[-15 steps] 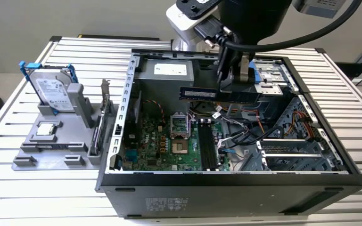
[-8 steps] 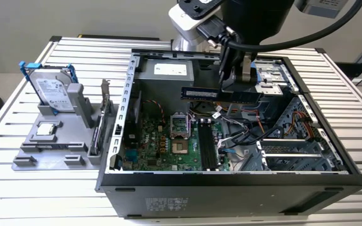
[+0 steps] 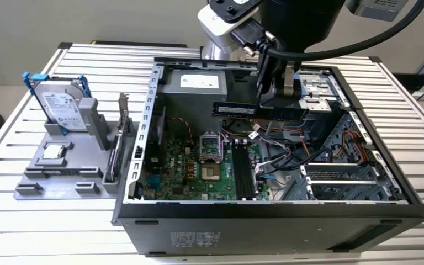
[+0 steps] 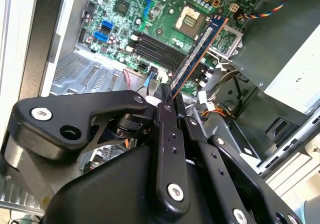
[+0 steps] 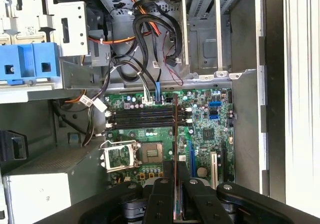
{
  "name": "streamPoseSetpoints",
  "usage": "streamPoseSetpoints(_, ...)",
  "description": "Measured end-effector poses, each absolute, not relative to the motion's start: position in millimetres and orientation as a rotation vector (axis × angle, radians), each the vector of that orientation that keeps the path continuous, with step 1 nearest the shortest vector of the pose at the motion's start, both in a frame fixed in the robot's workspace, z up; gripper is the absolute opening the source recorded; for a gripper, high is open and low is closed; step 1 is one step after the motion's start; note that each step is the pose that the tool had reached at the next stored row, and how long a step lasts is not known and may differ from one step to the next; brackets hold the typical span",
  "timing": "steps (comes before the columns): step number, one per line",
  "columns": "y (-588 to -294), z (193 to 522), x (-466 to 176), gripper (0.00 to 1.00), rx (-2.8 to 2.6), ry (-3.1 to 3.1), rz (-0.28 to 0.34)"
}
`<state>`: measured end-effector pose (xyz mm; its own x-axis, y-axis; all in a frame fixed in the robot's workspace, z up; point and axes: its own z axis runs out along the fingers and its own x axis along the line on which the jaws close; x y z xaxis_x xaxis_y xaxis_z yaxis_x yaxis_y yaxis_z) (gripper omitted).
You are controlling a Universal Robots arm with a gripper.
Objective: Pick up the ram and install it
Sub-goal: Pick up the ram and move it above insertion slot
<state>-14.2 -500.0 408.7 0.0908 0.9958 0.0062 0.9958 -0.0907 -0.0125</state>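
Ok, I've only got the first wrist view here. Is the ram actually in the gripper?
Observer: Yes. In the exterior view the gripper is shut on the ram, near the middle of its length.
Operator: Seated yet?
Observer: No. It hangs level over the open case, above the motherboard, not in a slot.
Operator: And outside the case?
Observer: The hard drive stands upright in the grey fixture, on the exterior view's left.

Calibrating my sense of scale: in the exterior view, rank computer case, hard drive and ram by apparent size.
1. computer case, clearly largest
2. hard drive
3. ram in the claw: similar length but thinner; raised, so unsure
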Motion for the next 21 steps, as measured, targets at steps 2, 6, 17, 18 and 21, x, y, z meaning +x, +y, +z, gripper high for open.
streamPoseSetpoints(2,-500.0,408.7,-14.2,0.00,-2.310,-2.109,0.006)
streamPoseSetpoints(6,-500.0,408.7,-14.1,0.00,-2.314,-2.105,0.006)
streamPoseSetpoints(17,-499.8,408.4,-14.2,0.00,-2.419,-1.982,0.004)
streamPoseSetpoints(18,-499.7,408.3,-14.1,0.00,-2.426,-1.974,0.004)
streamPoseSetpoints(21,-499.2,407.6,-14.1,0.00,-2.444,-1.952,0.004)
